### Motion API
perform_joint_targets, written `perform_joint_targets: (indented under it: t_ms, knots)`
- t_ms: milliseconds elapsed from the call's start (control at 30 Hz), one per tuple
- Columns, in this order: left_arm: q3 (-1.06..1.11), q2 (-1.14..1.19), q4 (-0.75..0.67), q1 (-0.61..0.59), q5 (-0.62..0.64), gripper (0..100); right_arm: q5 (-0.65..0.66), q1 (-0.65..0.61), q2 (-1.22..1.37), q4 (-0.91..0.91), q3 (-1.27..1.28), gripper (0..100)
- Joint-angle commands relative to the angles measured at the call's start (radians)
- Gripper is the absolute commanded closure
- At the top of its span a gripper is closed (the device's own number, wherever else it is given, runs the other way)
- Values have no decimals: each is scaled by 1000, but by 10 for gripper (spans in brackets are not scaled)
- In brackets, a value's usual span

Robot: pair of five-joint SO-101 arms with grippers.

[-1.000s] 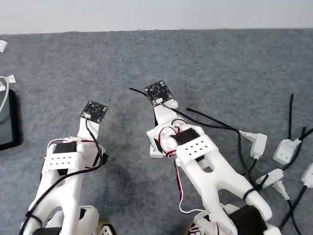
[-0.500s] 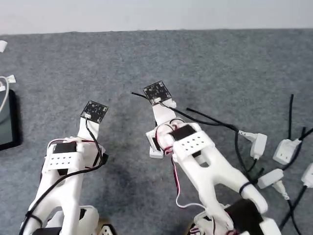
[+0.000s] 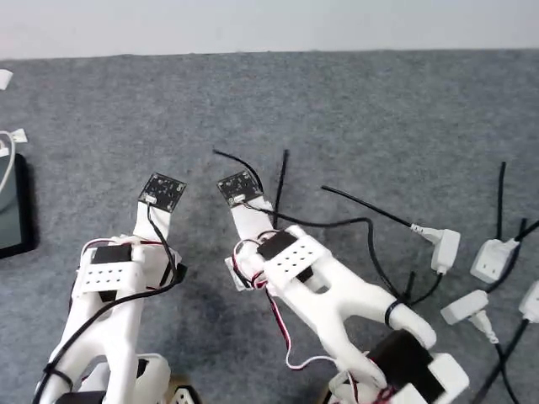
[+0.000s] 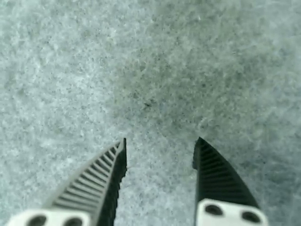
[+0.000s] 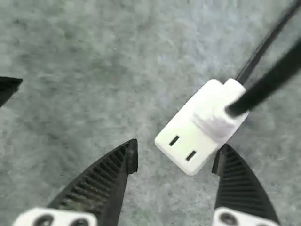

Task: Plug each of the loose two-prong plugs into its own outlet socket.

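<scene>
A white outlet socket [image 5: 200, 129] with two slots, on a black cord [image 5: 263, 47], lies on the grey mat between the fingers of my right gripper [image 5: 178, 144]. That gripper is open, and the socket rests close against one finger. My left gripper [image 4: 161, 140] is open over bare mat with nothing between its fingers. In the high view the left arm [image 3: 109, 278] and the right arm [image 3: 290, 261] sit side by side at mid-table. Loose white plugs [image 3: 445, 250] [image 3: 465, 307] and another socket [image 3: 493, 259] lie at the right with black cords.
A dark flat device [image 3: 13, 206] sits at the table's left edge, with small white scraps [image 3: 4, 78] nearby. Black cords [image 3: 370, 252] trail across the mat to the right of the right arm. A dark fingertip [image 5: 9, 84] shows at the right wrist view's edge.
The right arm has swung left toward the left arm, and the black cords near it have shifted along with it. The left arm has not moved.
</scene>
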Motion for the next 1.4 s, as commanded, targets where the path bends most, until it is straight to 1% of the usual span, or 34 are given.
perform_joint_targets:
  t_ms: [0,133,300,433,567,700,867,967,1067,1167,1267,1367]
  knots:
    - [-7,-26,-25,-5,9,784,-15,13,31,-2,-71,734]
    - [-7,-26,-25,-5,8,784,-15,62,124,36,-157,753]
    - [-7,-26,-23,-5,8,785,-12,143,214,51,-261,899]
    - [-7,-26,-21,-5,8,786,-9,194,234,53,-287,987]
    - [-7,-26,-21,-5,6,786,28,216,232,114,-311,990]
    - [-7,-26,-20,-5,6,786,31,274,214,145,-321,990]
    - [-7,-26,-20,-5,6,786,61,357,51,246,-305,990]
    - [-5,-26,-20,-5,6,786,94,435,-94,303,-261,990]
    - [-5,-26,-18,-5,6,788,132,527,-240,323,-210,990]
    - [-5,-28,-18,0,6,844,161,631,-349,348,-183,990]
    - [-7,-28,-25,3,6,923,207,753,-371,390,-166,990]
    - [-10,-28,-26,3,5,926,247,926,-354,364,-114,990]
